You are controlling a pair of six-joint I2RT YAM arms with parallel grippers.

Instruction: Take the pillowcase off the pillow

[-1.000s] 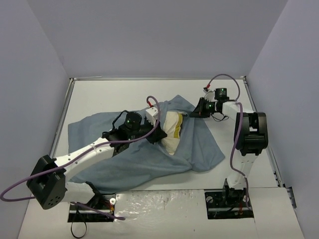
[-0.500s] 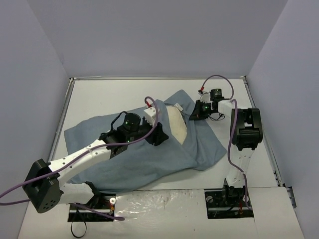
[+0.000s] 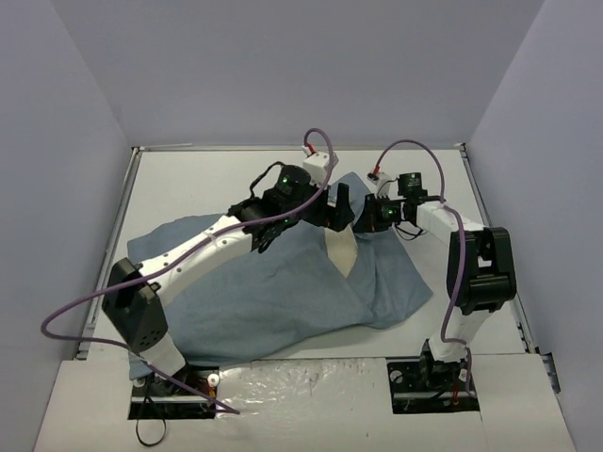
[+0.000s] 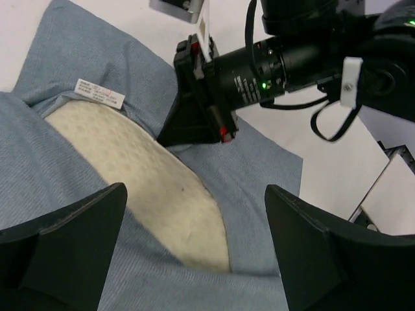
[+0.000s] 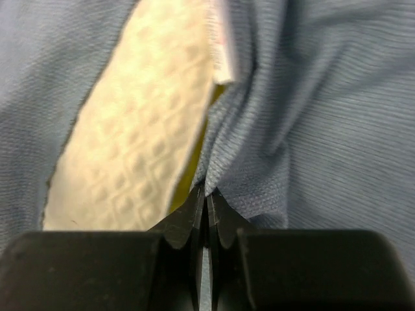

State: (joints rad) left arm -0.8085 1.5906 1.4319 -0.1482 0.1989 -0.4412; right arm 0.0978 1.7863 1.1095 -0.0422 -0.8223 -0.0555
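Observation:
The blue-grey pillowcase [image 3: 273, 292] lies spread over the middle of the table. In its opening shows a narrow cream wedge of the pillow [image 3: 342, 249], dimpled, with a yellow band [image 5: 193, 170] at its edge. My left gripper [image 3: 334, 209] hangs open above the opening, with the pillow [image 4: 146, 178] and cloth [image 4: 78, 61] below its fingers [image 4: 65, 243] and nothing between them. My right gripper [image 3: 369, 218] is shut on the pillowcase's edge [image 5: 259, 175] just right of the pillow [image 5: 136, 129]. A white label [image 4: 100, 92] sits on the hem.
Grey walls enclose the white table [image 3: 207, 179] on three sides. The right arm [image 4: 305, 52] and its purple cable [image 3: 415, 146] stand close to my left gripper. A white sheet [image 3: 311, 377] covers the near edge between the arm bases.
My left gripper has opened, let go and moved toward the far right, beside the right gripper. Less of the pillow shows now. The right gripper stays shut on the cloth.

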